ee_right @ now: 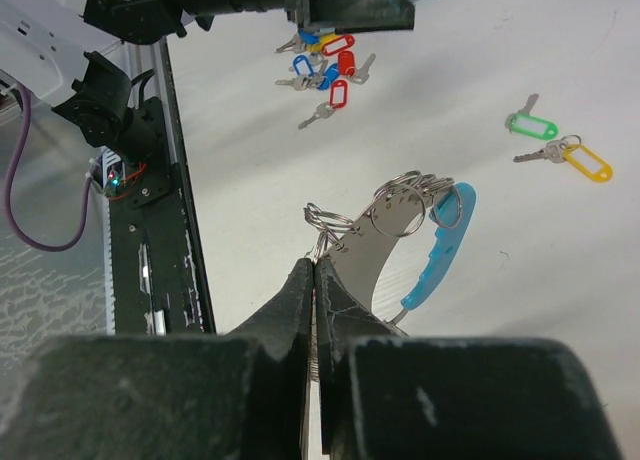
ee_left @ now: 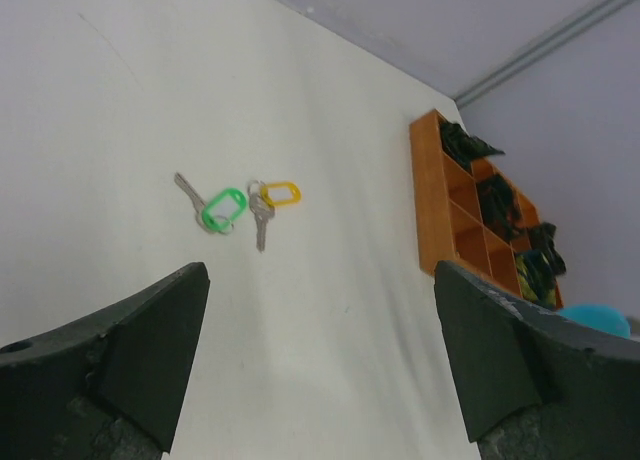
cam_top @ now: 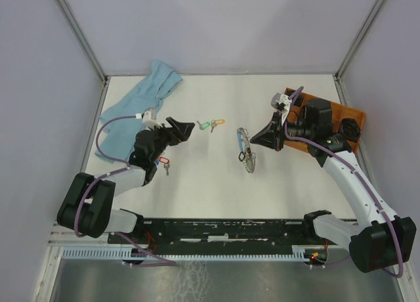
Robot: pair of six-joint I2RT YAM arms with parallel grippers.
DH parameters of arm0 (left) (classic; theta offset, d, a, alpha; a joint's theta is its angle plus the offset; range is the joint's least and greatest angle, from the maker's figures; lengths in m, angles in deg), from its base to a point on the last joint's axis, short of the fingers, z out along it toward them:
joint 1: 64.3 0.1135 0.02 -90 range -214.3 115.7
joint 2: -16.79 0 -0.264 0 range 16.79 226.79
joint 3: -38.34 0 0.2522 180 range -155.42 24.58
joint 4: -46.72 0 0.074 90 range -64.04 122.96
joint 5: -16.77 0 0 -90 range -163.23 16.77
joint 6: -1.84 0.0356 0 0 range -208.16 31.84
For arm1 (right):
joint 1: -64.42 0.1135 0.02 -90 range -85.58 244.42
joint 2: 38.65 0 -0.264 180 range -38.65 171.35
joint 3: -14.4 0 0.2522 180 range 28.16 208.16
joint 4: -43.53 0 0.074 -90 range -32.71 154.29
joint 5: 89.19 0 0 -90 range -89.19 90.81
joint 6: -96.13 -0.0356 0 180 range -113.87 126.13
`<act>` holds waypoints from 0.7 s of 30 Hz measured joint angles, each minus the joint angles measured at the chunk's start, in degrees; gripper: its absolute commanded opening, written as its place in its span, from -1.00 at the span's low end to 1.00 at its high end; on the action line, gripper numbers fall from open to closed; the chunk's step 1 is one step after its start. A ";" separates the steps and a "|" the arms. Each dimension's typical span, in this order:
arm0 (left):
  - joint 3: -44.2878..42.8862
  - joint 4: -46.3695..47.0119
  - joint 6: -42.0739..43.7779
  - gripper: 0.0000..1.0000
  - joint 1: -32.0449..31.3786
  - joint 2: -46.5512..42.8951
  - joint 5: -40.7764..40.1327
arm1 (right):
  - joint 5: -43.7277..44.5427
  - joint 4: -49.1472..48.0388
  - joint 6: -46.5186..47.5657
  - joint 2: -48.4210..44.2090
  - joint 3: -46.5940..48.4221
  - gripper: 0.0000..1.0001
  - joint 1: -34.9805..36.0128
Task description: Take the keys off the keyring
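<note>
1. The right claw (ee_right: 315, 280) is pinched together on the thin wire of the keyring (ee_right: 405, 205). The keyring is held above mid-desk (cam_top: 197, 197), with its keys (ee_right: 368, 248) bunched beside a light blue sleeve (ee_right: 440, 245).
2. The left claw (ee_left: 320, 355) stands wide apart and holds nothing. It hovers near a green-tagged key (ee_left: 222, 208) and a yellow-tagged key (ee_left: 272, 198), both lying loose.
3. We judge the next step to be another key. We would bring the left claw to the ring and pinch one key by its head.
4. We would clamp the right claw firmly, as thin wire can slip, and slide the key along the ring's curve without tugging.
</note>
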 measured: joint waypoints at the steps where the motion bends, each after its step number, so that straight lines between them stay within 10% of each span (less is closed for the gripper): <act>1: 2.19 2.47 -0.15 0.84 0.09 -0.17 2.38 | -0.39 0.02 0.02 -0.04 0.00 -0.89 -0.02; 10: 14.84 15.58 -3.13 0.65 -2.29 -9.22 17.40 | -2.75 0.90 1.60 -1.79 0.11 -0.88 -0.24; 21: 19.23 6.45 0.48 0.69 -11.15 -36.46 11.56 | -4.74 1.92 3.50 -3.10 0.31 -0.88 -1.68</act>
